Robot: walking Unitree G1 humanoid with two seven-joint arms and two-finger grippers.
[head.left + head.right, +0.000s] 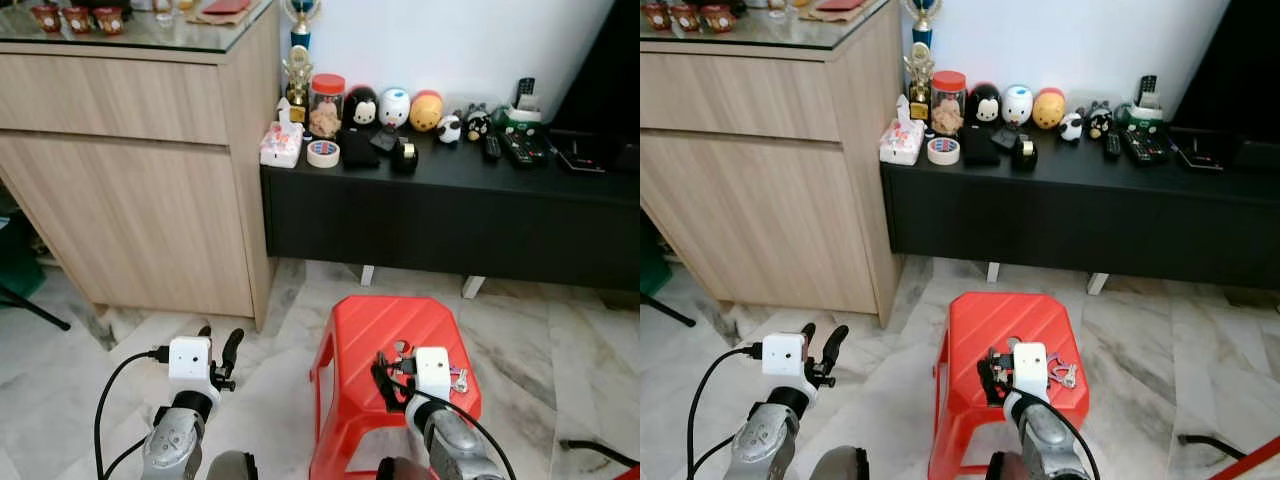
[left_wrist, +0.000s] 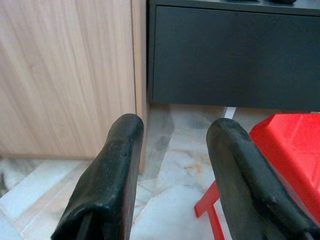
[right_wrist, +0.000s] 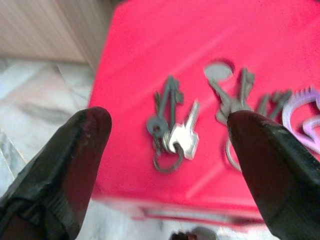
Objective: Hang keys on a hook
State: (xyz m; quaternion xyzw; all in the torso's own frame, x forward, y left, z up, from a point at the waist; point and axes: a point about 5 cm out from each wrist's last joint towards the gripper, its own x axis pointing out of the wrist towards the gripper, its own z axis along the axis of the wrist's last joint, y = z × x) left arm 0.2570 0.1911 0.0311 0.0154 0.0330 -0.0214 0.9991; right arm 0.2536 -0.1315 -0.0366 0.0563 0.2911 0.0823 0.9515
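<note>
Three bunches of keys lie on top of a red plastic stool (image 1: 370,330). In the right wrist view, one bunch (image 3: 172,135) with a silver key lies near the stool's front edge. A second bunch (image 3: 235,100) lies beside a hole in the seat, with a purple tag (image 3: 302,112) next to it. My right gripper (image 3: 171,122) is open and hovers over the seat, its fingers (image 3: 75,155) spread to either side of the first bunch without touching it. My left gripper (image 1: 220,348) is open over the floor, left of the stool.
A tall wooden cabinet (image 1: 140,200) stands at the left. Beside it a low black console (image 1: 450,225) along the white wall carries figurines, a tape roll (image 1: 322,153) and remotes. Marble floor (image 1: 560,340) surrounds the stool. A black cable (image 1: 110,400) loops off my left arm.
</note>
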